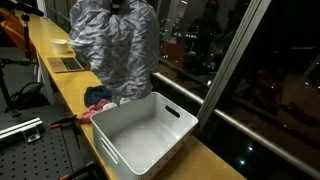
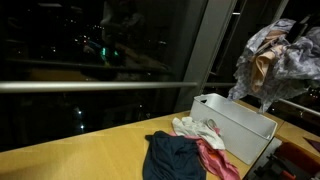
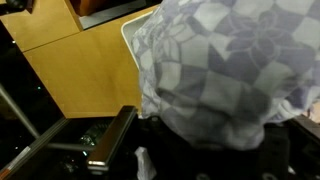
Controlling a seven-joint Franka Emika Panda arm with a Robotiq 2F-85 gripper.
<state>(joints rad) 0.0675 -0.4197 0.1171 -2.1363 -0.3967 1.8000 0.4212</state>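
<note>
A grey-and-white patterned cloth (image 1: 118,50) hangs in a big bunch from my gripper (image 1: 118,6), which is shut on its top. The cloth hangs above one end of a white plastic bin (image 1: 140,145) on the wooden counter. It also shows in an exterior view (image 2: 272,60) above the bin (image 2: 240,125), and it fills the wrist view (image 3: 220,70), hiding the fingertips. The bin's rim (image 3: 129,32) shows beside it. The bin looks empty.
A pile of clothes lies on the counter (image 2: 70,155) beside the bin: a dark blue piece (image 2: 172,155), a pink one (image 2: 212,158) and a cream one (image 2: 195,127); the pile also shows behind the bin (image 1: 98,98). A laptop (image 1: 68,64) sits further along. A dark window (image 1: 260,80) with a metal rail runs alongside.
</note>
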